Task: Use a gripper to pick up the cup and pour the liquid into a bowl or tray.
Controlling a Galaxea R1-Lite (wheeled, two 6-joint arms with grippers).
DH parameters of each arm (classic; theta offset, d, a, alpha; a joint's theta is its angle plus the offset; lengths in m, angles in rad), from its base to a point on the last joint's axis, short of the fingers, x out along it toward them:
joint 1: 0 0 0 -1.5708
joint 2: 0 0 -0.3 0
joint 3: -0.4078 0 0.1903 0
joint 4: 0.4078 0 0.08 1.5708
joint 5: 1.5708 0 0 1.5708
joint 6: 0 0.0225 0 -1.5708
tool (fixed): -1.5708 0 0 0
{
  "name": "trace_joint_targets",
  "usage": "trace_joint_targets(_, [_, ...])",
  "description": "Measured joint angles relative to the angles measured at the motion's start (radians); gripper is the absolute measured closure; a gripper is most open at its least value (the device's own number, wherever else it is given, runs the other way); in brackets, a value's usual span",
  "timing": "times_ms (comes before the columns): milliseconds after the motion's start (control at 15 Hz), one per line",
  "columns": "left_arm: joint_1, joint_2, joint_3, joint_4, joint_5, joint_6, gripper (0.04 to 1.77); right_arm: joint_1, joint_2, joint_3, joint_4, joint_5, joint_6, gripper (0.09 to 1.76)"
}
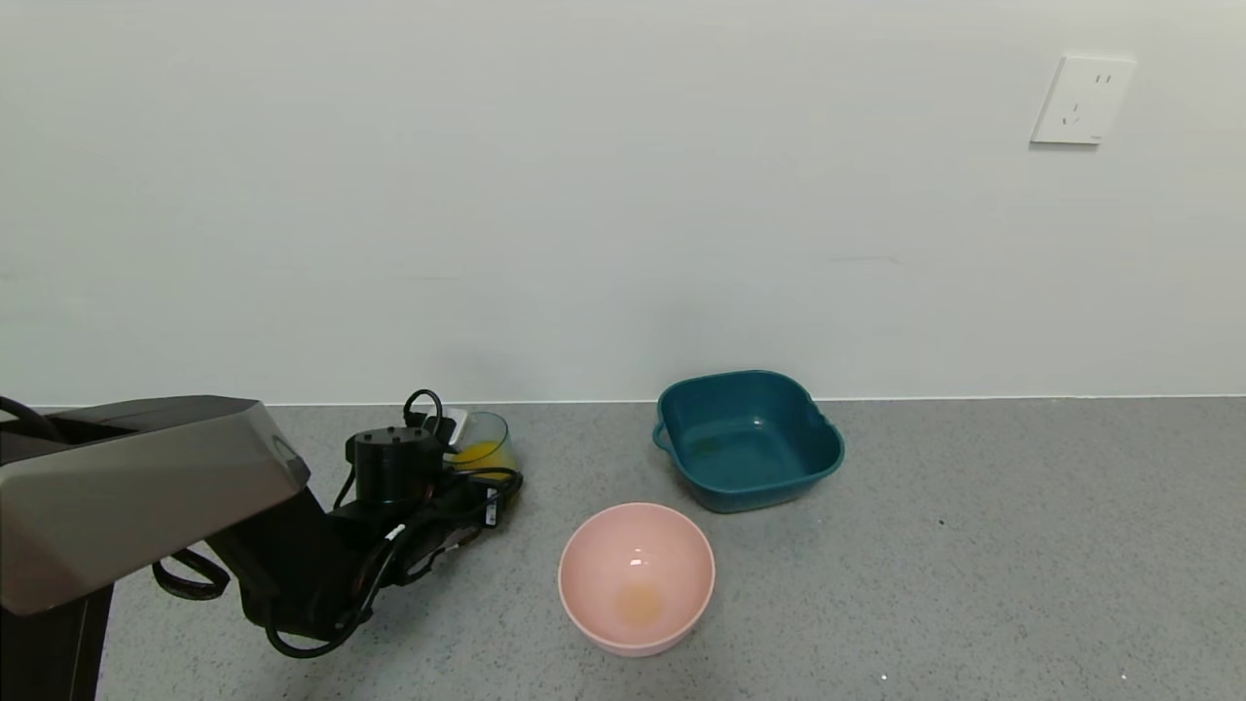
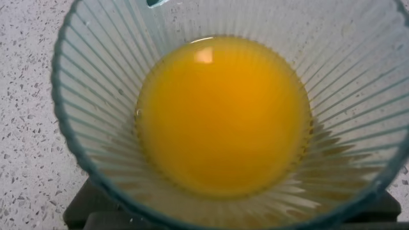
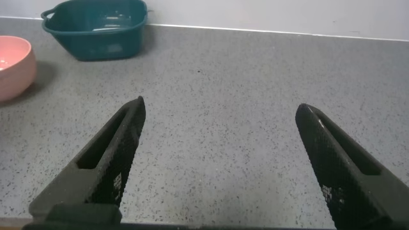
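The cup [image 1: 484, 440], a clear blue-green ribbed tumbler, stands on the grey counter near the wall and holds orange liquid [image 1: 480, 454]. My left gripper [image 1: 458, 467], a black arm end with a cylindrical housing and cables, is right against the cup's near side. In the left wrist view the cup [image 2: 96, 128] fills the picture and the liquid [image 2: 223, 115] lies in its bottom. The pink bowl [image 1: 636, 576] sits to the right of the cup and nearer to me, with a faint orange stain inside. My right gripper [image 3: 220, 108] is open and empty over bare counter.
A dark teal square basin [image 1: 748, 438] with side handles stands behind the pink bowl near the wall. In the right wrist view the basin [image 3: 96, 29] and the bowl [image 3: 9, 67] show far off. A wall socket [image 1: 1081, 99] is at the upper right.
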Motion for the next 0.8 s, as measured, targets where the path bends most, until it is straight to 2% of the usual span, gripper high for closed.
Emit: trace_joint_targets(800, [0.006,-0.057,0.007,0.014,0.006,0.008,0.52,0.0,0.0,0.0,0.0,0.001,0.0,0.14])
